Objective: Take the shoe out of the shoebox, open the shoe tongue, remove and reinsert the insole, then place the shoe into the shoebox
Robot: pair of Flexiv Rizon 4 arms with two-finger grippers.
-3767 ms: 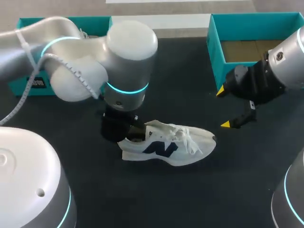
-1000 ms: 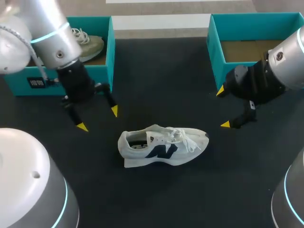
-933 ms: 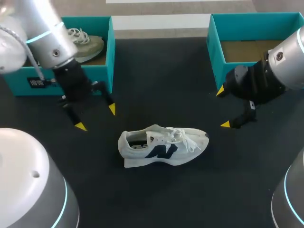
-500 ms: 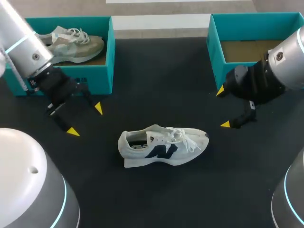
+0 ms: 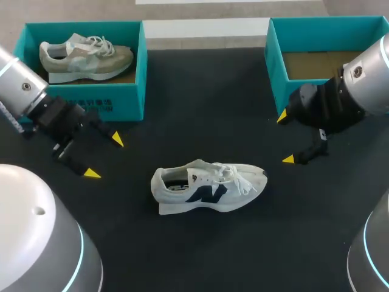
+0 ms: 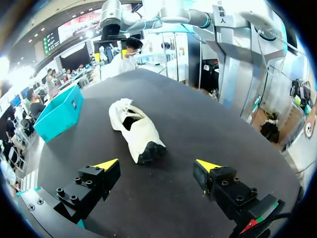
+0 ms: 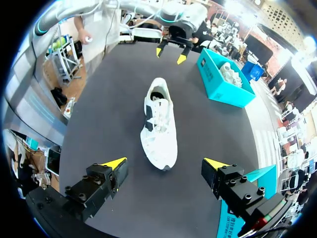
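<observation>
On the left, the teal cardboard left shoebox [image 5: 138, 79] has a grey-olive sneaker [image 5: 85, 55] lying in it, suede-looking. Just in front of it my left gripper [image 5: 104, 157] hangs over the matte black table [image 5: 200, 103], fingers spread wide, nothing in them. Mid-table is the white sneaker [image 5: 209, 185]: mesh upper, dark side logo, upright on its sole, laces loose. I can't make out the insole down the opening. My right gripper [image 5: 285, 138] is spread wide and empty too, beside the teal right shoebox [image 5: 276, 67], whose brown floor my arm partly hides.
</observation>
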